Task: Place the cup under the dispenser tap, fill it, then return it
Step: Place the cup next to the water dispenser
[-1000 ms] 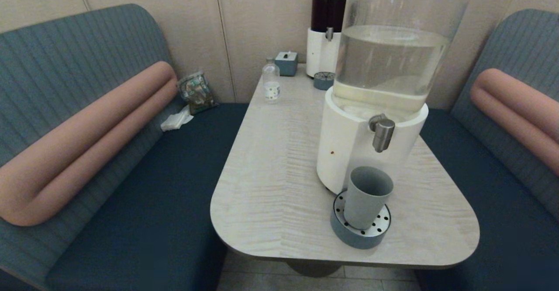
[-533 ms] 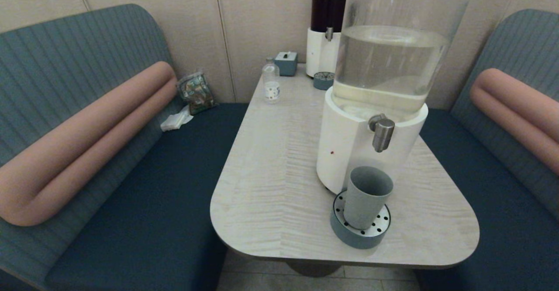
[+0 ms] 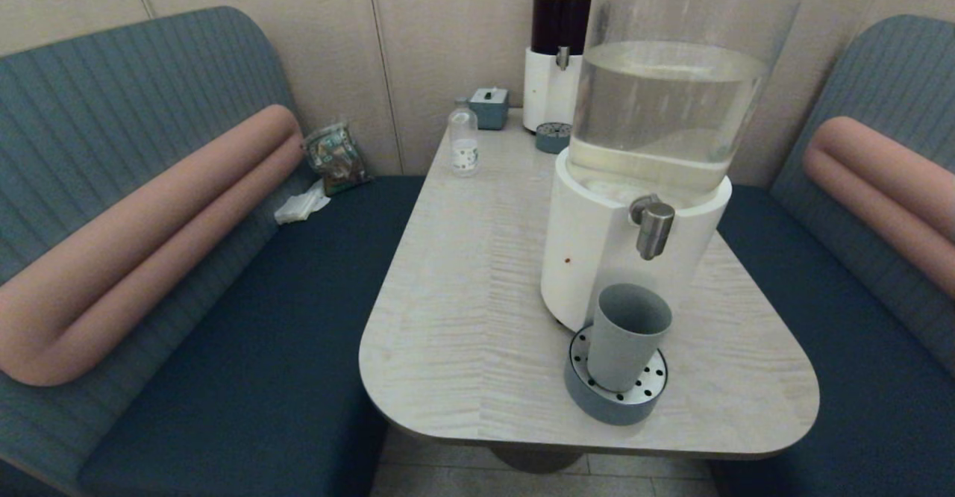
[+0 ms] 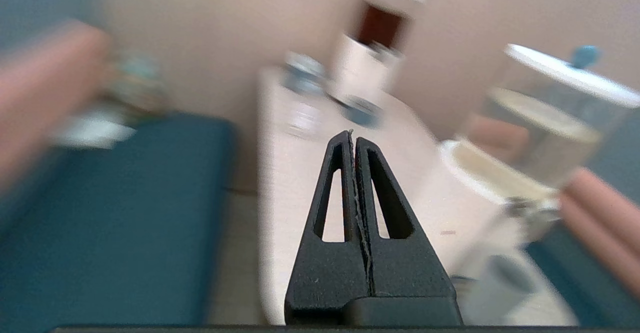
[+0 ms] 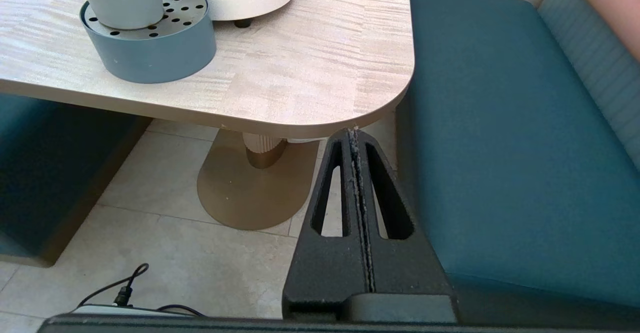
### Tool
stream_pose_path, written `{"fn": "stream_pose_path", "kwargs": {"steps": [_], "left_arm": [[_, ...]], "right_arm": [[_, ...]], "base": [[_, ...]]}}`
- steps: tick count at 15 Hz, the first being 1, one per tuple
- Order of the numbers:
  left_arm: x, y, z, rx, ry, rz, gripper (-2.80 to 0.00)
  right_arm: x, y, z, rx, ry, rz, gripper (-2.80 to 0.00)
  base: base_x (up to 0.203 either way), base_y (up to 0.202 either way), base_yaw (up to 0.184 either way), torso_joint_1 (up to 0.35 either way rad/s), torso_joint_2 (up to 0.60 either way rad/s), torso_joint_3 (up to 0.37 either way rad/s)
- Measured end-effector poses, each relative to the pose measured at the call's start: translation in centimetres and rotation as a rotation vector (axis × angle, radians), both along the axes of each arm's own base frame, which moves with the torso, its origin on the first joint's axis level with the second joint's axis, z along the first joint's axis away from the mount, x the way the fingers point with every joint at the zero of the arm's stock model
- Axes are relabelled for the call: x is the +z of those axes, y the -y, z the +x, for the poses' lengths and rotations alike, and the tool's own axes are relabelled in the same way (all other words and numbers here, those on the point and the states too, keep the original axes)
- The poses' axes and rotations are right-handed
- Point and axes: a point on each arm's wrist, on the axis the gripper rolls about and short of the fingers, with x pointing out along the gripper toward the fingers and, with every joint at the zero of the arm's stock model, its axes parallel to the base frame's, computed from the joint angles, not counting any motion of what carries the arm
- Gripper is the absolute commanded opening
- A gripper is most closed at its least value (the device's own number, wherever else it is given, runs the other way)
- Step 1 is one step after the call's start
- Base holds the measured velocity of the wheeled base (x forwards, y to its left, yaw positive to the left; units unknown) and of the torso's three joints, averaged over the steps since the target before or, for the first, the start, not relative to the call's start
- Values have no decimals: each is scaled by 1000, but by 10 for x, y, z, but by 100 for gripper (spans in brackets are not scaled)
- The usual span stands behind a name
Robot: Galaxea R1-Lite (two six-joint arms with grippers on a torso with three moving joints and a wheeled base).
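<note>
My left claw (image 4: 354,138) is clenched, fingers pressed flat together, nothing between them. It hangs off the surface (image 3: 462,318), out past the near edge on the left side, nose toward the far wall. My right claw (image 5: 354,135) is clenched too, empty, parked low below the near right corner of the surface, over the floor (image 5: 165,253) and beside the bench seat (image 5: 500,148). Neither claw shows in the head view.

Risks from here, as I judge them: either claw would have to release before it reaches the cup (image 3: 625,336), or the fingers will knock it off the drip tray (image 3: 612,400). The tray sits near the near edge, so a shove could send cup and tray to the floor. The right claw, coming up from below, could catch the rounded corner of the surface. The cup stands slightly left of the dispenser tap (image 3: 653,227) in the head view; I cannot tell if the stream would land inside.

The cup stands upright on the tray, against the dispenser's white base (image 3: 589,258), near the near right corner. It is well apart from both claws: above and inboard of the right, off to the right of the left.
</note>
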Motion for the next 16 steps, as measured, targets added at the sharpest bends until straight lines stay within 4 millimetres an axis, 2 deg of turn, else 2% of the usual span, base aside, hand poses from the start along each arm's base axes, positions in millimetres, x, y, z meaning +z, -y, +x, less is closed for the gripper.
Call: {"fn": "stream_pose_path", "kwargs": {"steps": [2,3,5,6,8,10,12,14,15,16], "left_arm": [[22,3,58,-152,-56,-32,-280],[26,5,87,-248,-85,-66,-280],[29,11,132,-465,-134,-130,-280],[27,14,146,-577,-162,-143,-280],[22,26,162,-790,-234,-130,-280],[8,40,170,-932,-323,-124,-280],[-21,52,176,-981,-422,-128,-280],[-51,58,180,-981,-449,-47,-280],[-67,59,180,-962,-443,20,-122],[-80,59,179,-940,-425,81,0]], "right_arm": [[0,0,0,0,0,0,-280],[0,0,0,0,0,0,-280],[0,0,0,0,0,0,-280],[0,0,0,0,0,0,-280],[0,0,0,0,0,0,-280],[0,0,0,0,0,0,-280],[0,0,0,0,0,0,-280],[0,0,0,0,0,0,-280],[0,0,0,0,0,0,-280],[0,0,0,0,0,0,-280]], "base": [[0,0,0,0,0,0],[0,0,0,0,0,0],[0,0,0,0,0,0],[0,0,0,0,0,0],[0,0,0,0,0,0],[0,0,0,0,0,0],[0,0,0,0,0,0],[0,0,0,0,0,0],[0,0,0,0,0,0],[0,0,0,0,0,0]]}}
